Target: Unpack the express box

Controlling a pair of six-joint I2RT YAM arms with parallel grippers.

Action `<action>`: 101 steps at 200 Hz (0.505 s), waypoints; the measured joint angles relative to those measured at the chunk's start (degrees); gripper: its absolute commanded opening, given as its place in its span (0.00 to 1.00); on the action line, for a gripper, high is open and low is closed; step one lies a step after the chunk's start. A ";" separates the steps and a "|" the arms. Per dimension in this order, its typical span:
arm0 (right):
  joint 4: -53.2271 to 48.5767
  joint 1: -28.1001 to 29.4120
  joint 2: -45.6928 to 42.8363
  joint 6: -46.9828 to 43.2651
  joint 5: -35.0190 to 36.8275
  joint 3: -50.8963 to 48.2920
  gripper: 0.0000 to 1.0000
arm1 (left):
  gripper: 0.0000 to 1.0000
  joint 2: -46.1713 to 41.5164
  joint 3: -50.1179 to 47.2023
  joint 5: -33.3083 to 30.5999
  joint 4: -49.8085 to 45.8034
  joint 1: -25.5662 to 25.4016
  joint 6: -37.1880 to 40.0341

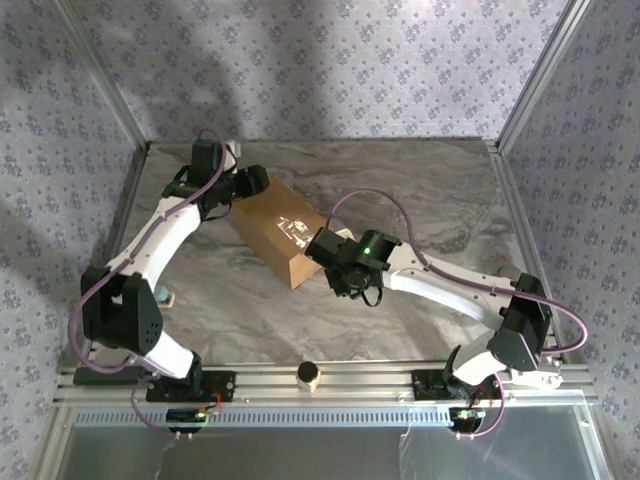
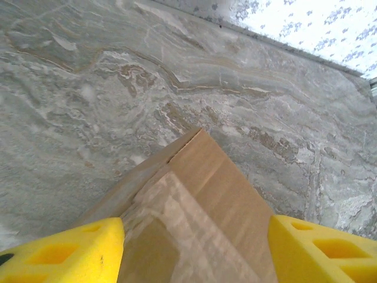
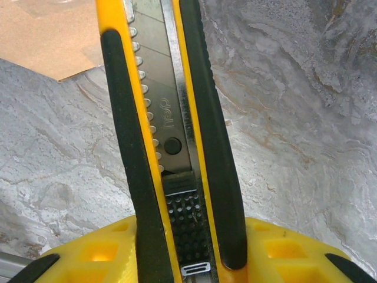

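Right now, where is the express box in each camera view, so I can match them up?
Top external: the express box lies left of centre on the table.
Left wrist: bottom centre, between the yellow fingers.
Right wrist: top left corner, left of the utility knife.
Shared landmark: the marbled table, under the box in all three.

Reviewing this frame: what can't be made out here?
- Tip of the yellow-and-black plastic utility knife in the right claw: right wrist view, cut off by the top edge.
- Contents of the tan cardboard express box: top view, hidden by its own cardboard.
- Whether the left claw presses the box: left wrist view, contact cut off by the bottom edge.
- Small dark-topped cylinder on the near rail: top view, too small to identify.
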 measured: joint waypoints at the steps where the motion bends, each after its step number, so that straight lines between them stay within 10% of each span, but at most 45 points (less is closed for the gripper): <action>1: 0.00 0.00 0.00 0.00 0.00 0.00 0.00 | 0.65 -0.20 -0.09 0.00 -0.09 0.02 0.00; 101: 0.22 -0.04 0.00 0.83 -0.24 -0.07 0.00 | 0.61 -32.98 -23.74 -0.72 -9.25 -4.24 -4.59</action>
